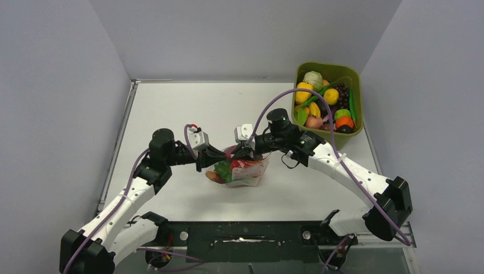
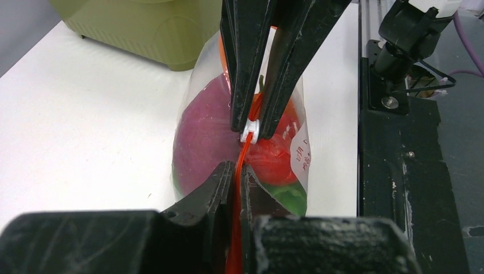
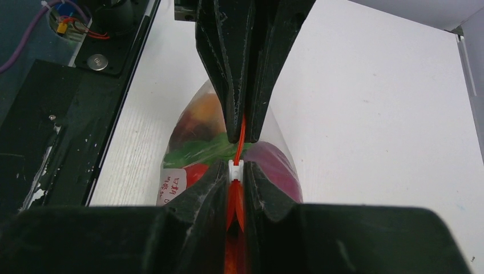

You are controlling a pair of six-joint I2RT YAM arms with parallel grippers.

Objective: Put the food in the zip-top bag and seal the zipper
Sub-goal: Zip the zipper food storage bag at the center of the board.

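Bright, even, diffuse light from overhead. Soft, faint shadows on the white table (image 1: 188, 108). Small gleams of glare on the clear bag (image 2: 194, 114). Overhead view sharp throughout; wrist views softly blurred along the near bottom edge.

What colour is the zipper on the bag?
The zipper is orange-red; clearest in the left wrist view.

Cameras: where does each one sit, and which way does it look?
Top external: above and behind the arms, looking down at the table; both arms show, the left gripper and right gripper meeting at the zip-top bag.
Left wrist: on the left arm, looking past its own fingers toward the right gripper and the green tub.
Right wrist: on the right arm, facing the opposite way, past its own fingers toward the left gripper.
Shared: both wrist views show the zipper pinched by both grippers.
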